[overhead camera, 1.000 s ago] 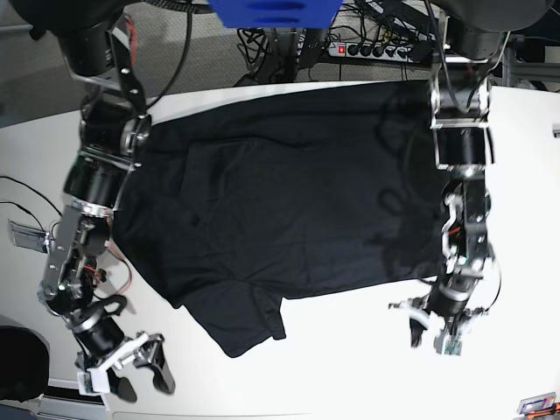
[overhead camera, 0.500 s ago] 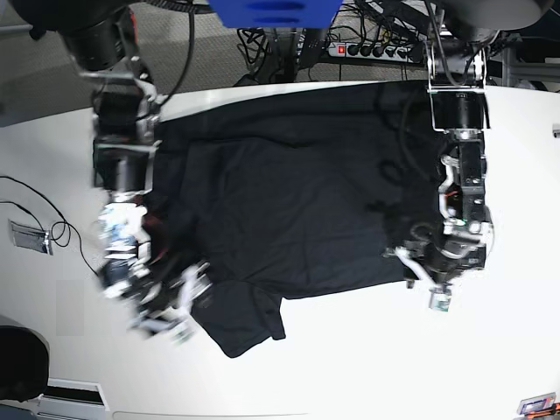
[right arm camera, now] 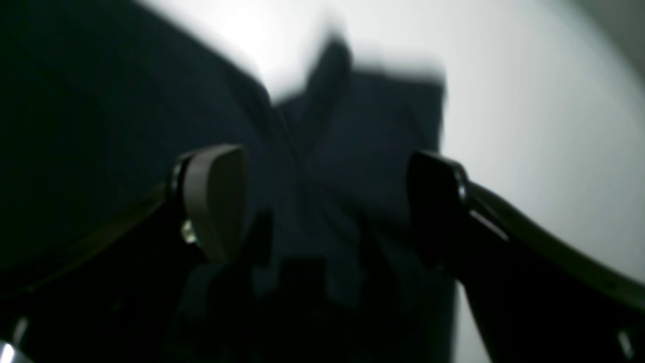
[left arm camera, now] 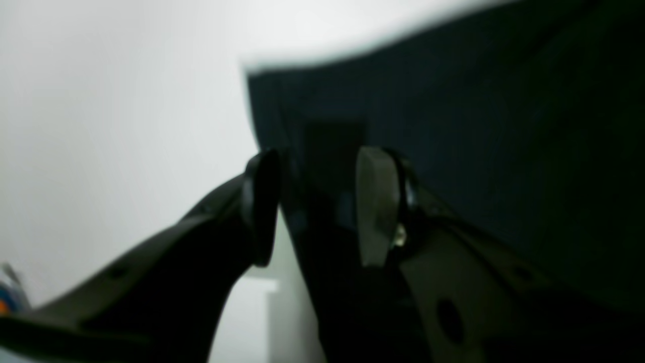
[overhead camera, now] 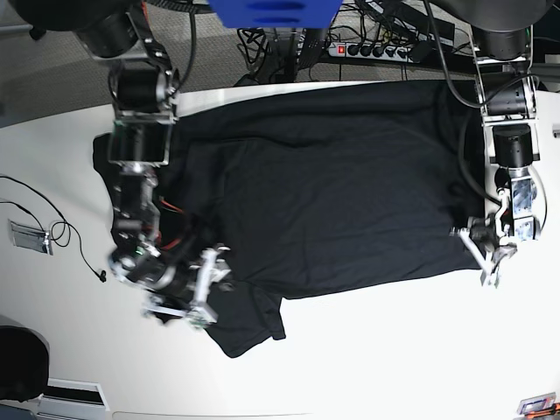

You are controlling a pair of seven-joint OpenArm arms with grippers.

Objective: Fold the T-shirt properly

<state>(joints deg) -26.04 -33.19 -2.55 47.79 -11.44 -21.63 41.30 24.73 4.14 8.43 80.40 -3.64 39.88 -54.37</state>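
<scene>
The black T-shirt (overhead camera: 324, 192) lies spread flat on the white table (overhead camera: 394, 350), with one sleeve (overhead camera: 249, 319) pointing toward the near edge. My right gripper (overhead camera: 203, 289) hovers wide open at the inner side of that sleeve. In the right wrist view the sleeve cloth (right arm camera: 363, 126) lies below and between the fingers of the right gripper (right arm camera: 327, 201). My left gripper (overhead camera: 484, 254) is at the shirt's near right corner. In the left wrist view the left gripper (left arm camera: 317, 206) is open and straddles the edge of the cloth (left arm camera: 478, 126). Both wrist views are blurred.
A thin black cable (overhead camera: 52, 232) and a small grey device (overhead camera: 26, 236) lie at the table's left. A dark round object (overhead camera: 17, 363) sits at the lower left corner. A power strip (overhead camera: 376, 50) and a blue object (overhead camera: 276, 10) are behind the table.
Both grippers have moved away from the table's near edge toward the shirt. The right one reached the sleeve, the left one swung out to the shirt's right corner. The shirt has not moved.
</scene>
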